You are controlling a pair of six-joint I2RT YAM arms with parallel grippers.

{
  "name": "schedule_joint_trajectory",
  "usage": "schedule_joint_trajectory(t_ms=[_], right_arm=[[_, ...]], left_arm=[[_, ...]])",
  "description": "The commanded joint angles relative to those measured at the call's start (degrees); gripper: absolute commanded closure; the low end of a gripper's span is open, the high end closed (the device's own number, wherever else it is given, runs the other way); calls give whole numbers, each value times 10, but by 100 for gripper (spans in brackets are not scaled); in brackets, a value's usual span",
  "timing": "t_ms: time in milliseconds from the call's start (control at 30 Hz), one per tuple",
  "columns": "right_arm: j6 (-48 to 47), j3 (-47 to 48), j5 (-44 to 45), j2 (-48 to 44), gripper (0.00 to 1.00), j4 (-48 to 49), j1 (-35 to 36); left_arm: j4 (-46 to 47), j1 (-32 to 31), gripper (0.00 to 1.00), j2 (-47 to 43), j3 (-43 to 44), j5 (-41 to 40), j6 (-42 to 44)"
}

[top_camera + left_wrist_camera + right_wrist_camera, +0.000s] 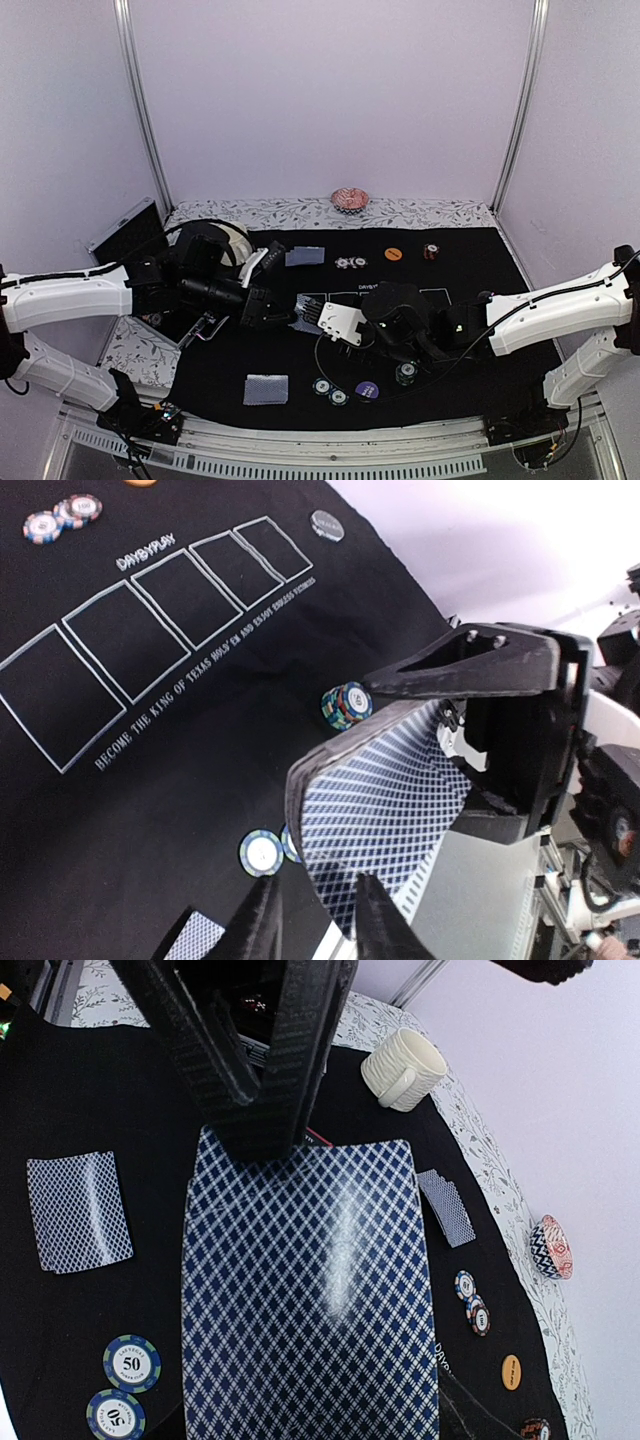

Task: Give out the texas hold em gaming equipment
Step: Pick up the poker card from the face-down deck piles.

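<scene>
Over the middle of the black mat [480, 270] my right gripper [335, 322] is part open around a deck of blue-grey-backed playing cards [306, 312]. The deck's patterned back [310, 1300] fills the middle of the right wrist view and hides most of that gripper's own fingers. From the left, my left gripper [283, 312] meets the deck's far edge. Its fingers [300, 1050] converge there in a V, closing on the cards. In the left wrist view the jaws [318, 880] straddle the deck's corner [370, 810]. Two small card piles [265, 389] [305, 256], poker chips [330, 390] [351, 263], a purple button [367, 390] and an orange button [393, 254] lie on the mat.
A cream mug [402, 1068] stands at the back left, mostly behind my left arm in the top view. A pink ruffled dish [349, 199] sits beyond the mat. A chip stack [346, 704] stands just past the deck. The mat's printed card boxes [150, 630] lie centre.
</scene>
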Motion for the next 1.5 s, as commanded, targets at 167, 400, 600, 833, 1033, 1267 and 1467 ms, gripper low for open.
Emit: schedule_joint_trajectory(t_ms=[167, 400, 600, 833, 1033, 1267, 1467], right_arm=[[6, -3, 14, -20, 44, 6, 2], [7, -6, 16, -21, 44, 7, 2], [8, -7, 17, -22, 44, 7, 2], [10, -11, 17, -26, 44, 6, 1], [9, -9, 17, -28, 44, 5, 1], [10, -9, 15, -28, 44, 5, 1], [9, -7, 11, -24, 44, 6, 1]], left_arm=[[21, -2, 86, 9, -1, 34, -6], [20, -2, 100, -7, -8, 36, -9], [15, -1, 100, -25, -15, 35, -8], [2, 7, 100, -38, -23, 25, -1], [6, 8, 100, -28, -27, 30, 0], [17, 11, 81, -19, -21, 42, -7], [28, 18, 59, -10, -10, 28, 3]])
